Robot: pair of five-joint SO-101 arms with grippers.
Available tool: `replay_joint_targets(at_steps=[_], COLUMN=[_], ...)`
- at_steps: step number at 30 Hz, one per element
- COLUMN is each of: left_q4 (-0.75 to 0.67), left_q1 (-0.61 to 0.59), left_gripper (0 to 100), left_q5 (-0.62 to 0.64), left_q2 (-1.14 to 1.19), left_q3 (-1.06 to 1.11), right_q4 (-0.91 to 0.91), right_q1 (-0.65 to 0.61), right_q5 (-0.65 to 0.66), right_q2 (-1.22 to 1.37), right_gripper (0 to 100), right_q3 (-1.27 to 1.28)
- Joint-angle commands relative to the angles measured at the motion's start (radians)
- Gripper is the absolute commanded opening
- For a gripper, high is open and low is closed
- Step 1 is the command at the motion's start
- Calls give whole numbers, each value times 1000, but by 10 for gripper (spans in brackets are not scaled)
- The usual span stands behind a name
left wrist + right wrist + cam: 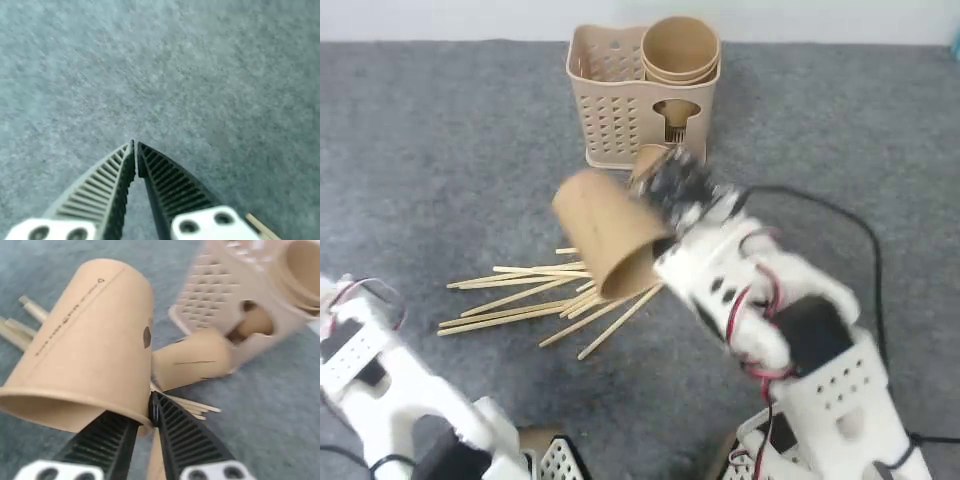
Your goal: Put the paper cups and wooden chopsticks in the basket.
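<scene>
One tilted, plain brown paper cup [85, 340]

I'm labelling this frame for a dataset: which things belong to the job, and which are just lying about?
Job:
held paper cup, in the right gripper
second cup, lying by the basket
stacked cups inside it
wooden chopsticks, scattered

Lying about:
black cable
grey mat

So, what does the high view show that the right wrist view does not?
High view: the left arm, away from the cups, and the whole fan of chopsticks. Right wrist view: the right gripper shut on the rim of the held cup. Both: that cup, a second cup lying beside the basket, and stacked cups inside it.
</scene>
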Motion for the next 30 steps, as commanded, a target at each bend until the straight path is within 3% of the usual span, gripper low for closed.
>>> replay_joint_targets(at_steps=[1,10,16,30], left_q4=[-23,-29,-29,-29], left_q1=[38,57,61,61], left_gripper=[12,12,12,12], left_q5=[8,3,3,3], left_q2=[-14,-12,-12,-12], left_q3=[-2,27,27,27], right_q4=[90,328,381,332], right_q1=[79,219,311,394], right_q5=[-41,-94,-167,-212], right_q2=[179,725,1036,1230], right_gripper=[6,6,6,6], right_q3=[-322,-1157,-1616,-1709])
